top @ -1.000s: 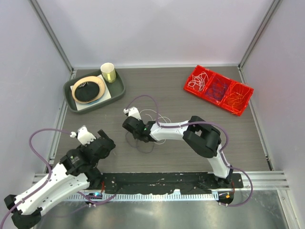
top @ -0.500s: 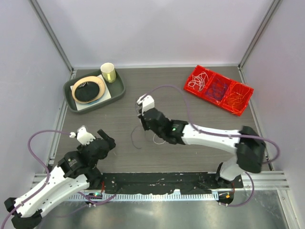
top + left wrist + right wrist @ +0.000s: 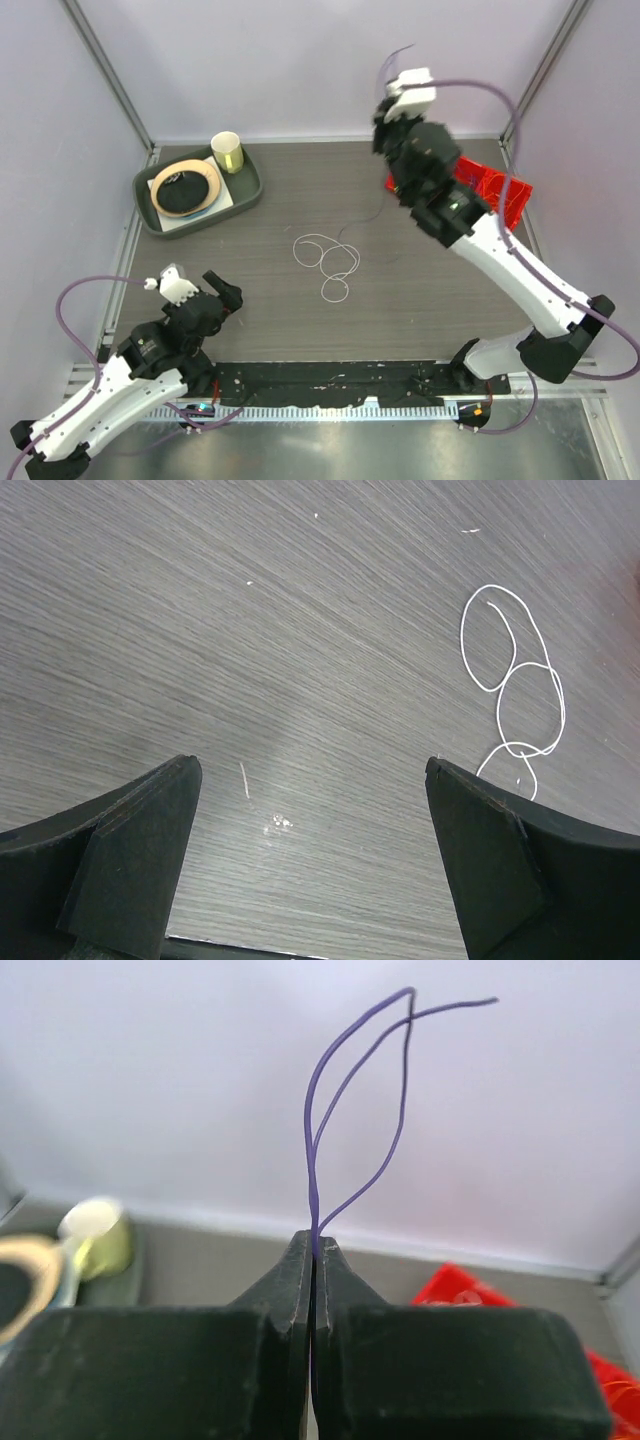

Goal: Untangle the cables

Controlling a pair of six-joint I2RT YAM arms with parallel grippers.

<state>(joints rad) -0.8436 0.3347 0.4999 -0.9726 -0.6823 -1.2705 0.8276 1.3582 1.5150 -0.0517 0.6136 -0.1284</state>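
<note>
Got my right gripper [image 3: 313, 1245] clamped on a purple cable [image 3: 307, 1120] by the red bin [image 3: 497, 190], left gripper [image 3: 312, 780] wide open.

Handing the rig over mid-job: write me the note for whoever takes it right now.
Right end effector: shut on the thin purple cable, raised high at the back right, over the red plastic tray, which the arm mostly hides.
Left end effector: open, empty, low over the grey wood-grain table at near left.
Thin white cable: lying alone in loose loops mid-table.
Done: purple is lifted apart from white.
Left: probably release purple into the tray, then pick up and put away white.
</note>
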